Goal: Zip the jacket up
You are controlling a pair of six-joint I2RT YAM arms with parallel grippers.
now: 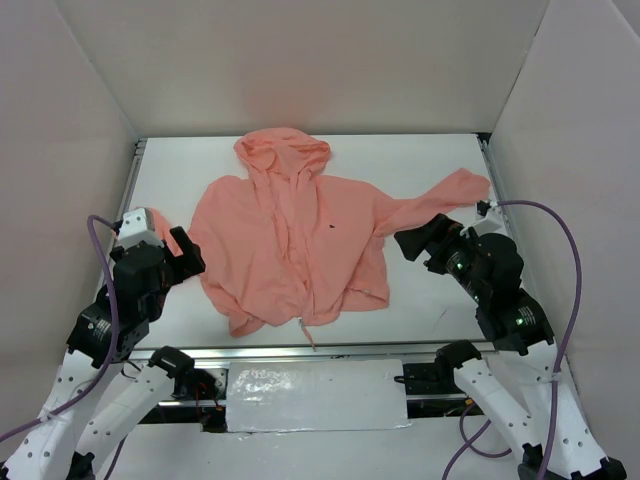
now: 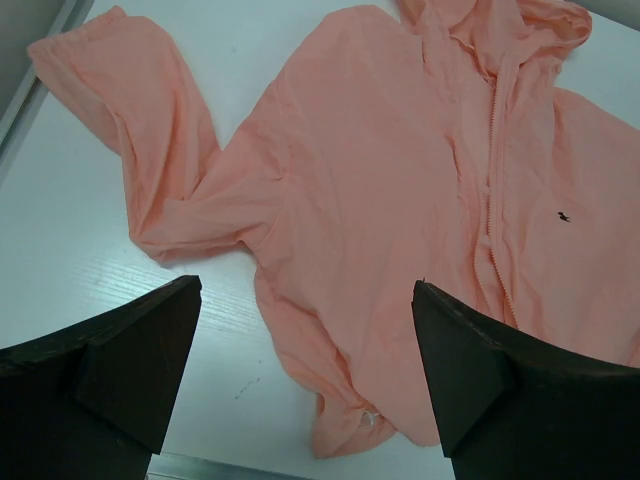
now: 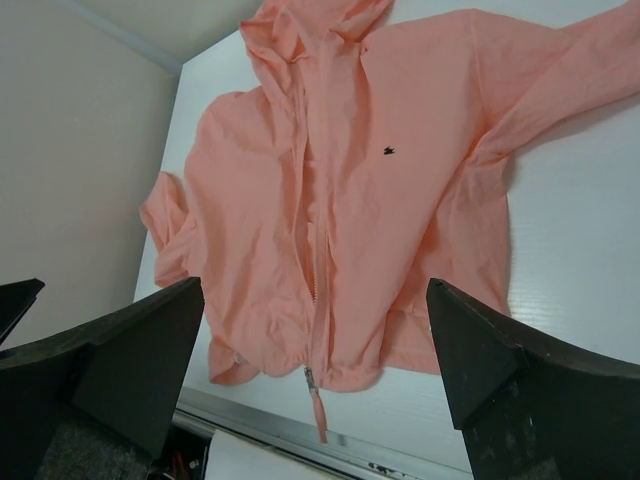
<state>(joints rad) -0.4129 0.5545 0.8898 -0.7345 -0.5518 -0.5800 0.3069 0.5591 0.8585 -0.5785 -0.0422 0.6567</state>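
Spread flat in the middle of the white table top (image 1: 430, 290): a salmon-pink hooded jacket (image 1: 290, 240) of thin fabric, front side up. Hood (image 1: 285, 150) toward the far wall, hem toward the arm bases. One long sleeve (image 1: 450, 195) stretched out to the right edge of the table, the other sleeve (image 2: 130, 130) folded close along the left side of the body. Down the middle of the front, a pale zipper (image 3: 318, 250), with the metal slider (image 3: 310, 378) low at the hem and a short pink pull tab hanging below it toward the near table edge. On the chest, right of the zipper, a tiny dark mark (image 3: 387, 152).

At the left, rising from its base and bent at the elbow, the left arm, with the black left gripper (image 1: 185, 255) pointed toward the jacket, held above the table just beside the folded sleeve. Jaws spread wide, nothing between them.

At the right, the same folded pose mirrored. Right gripper (image 1: 415, 240) aimed inward, hovering near the armpit of the stretched sleeve. Also fully released, grasping nothing, not touching the fabric.
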